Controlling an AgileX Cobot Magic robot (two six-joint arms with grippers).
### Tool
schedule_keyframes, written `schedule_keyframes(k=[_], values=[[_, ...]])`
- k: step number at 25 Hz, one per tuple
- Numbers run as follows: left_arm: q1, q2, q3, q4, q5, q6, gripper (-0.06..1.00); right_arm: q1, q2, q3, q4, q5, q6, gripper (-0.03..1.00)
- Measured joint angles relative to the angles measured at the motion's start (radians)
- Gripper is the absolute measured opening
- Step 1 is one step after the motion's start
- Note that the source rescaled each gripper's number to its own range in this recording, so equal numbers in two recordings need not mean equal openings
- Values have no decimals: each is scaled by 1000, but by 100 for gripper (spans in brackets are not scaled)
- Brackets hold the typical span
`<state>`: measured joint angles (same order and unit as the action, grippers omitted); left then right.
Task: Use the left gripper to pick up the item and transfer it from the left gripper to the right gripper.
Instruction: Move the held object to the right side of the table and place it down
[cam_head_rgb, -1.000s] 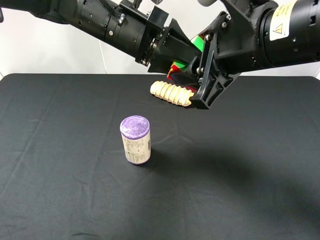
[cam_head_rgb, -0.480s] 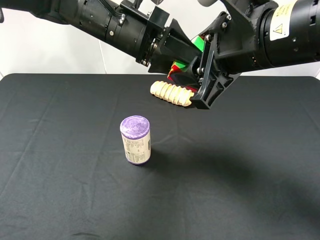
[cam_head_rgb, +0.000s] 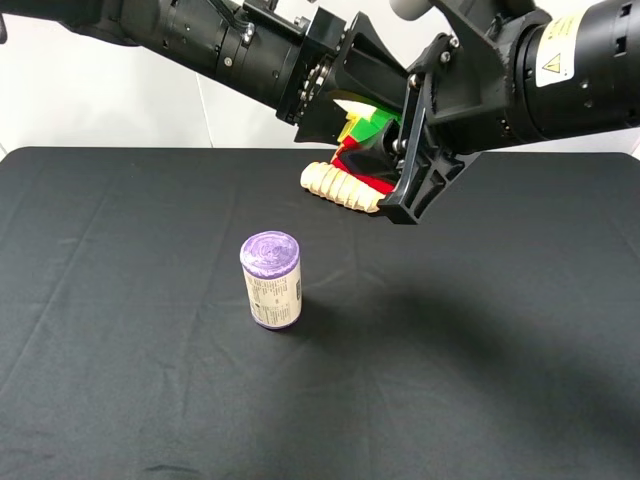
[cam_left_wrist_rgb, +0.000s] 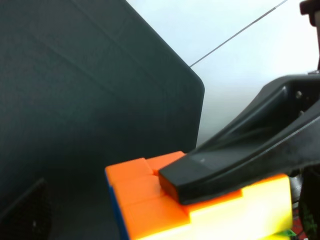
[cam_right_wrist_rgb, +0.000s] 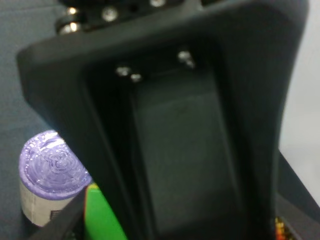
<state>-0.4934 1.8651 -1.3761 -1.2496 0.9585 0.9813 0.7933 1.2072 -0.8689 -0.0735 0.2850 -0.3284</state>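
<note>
Looking down from the high camera, you've got one black table (cam_head_rgb: 120, 400) under everything, and two black arms coming in from the back and meeting in the air over its far edge. The slimmer one on the left ends in the left gripper (cam_head_rgb: 375, 112), whose jaws are spread wide with a visible gap around what sits between them. The bulky one on the right, with the yellow warning sticker, ends in the right gripper (cam_head_rgb: 395, 175), and its jaws are clamped onto the puzzle cube (cam_head_rgb: 365, 128). In the left wrist view one of its fingers (cam_left_wrist_rgb: 225, 165) is pressed flat on the cube's orange face (cam_left_wrist_rgb: 150, 200). So the single cube is off the table, up between the two grippers and just above the roll. On the table there's one purple-topped cylinder (cam_head_rgb: 271, 280) standing upright near the middle, well apart from the arms, and one ridged tan roll (cam_head_rgb: 342, 186) lying at the back. The right wrist view only catches a green sliver of the cube (cam_right_wrist_rgb: 100, 217) beside the cylinder's purple top (cam_right_wrist_rgb: 50, 167).
</note>
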Motion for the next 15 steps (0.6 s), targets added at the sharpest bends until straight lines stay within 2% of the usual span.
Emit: schedule_keyframes(k=[6, 15], values=[[0, -11, 0, 22, 8, -4, 100, 0, 0, 0, 0, 0, 0, 0], [16, -101, 0, 229, -2, -129, 100, 0, 0, 0, 1, 0, 0, 0]])
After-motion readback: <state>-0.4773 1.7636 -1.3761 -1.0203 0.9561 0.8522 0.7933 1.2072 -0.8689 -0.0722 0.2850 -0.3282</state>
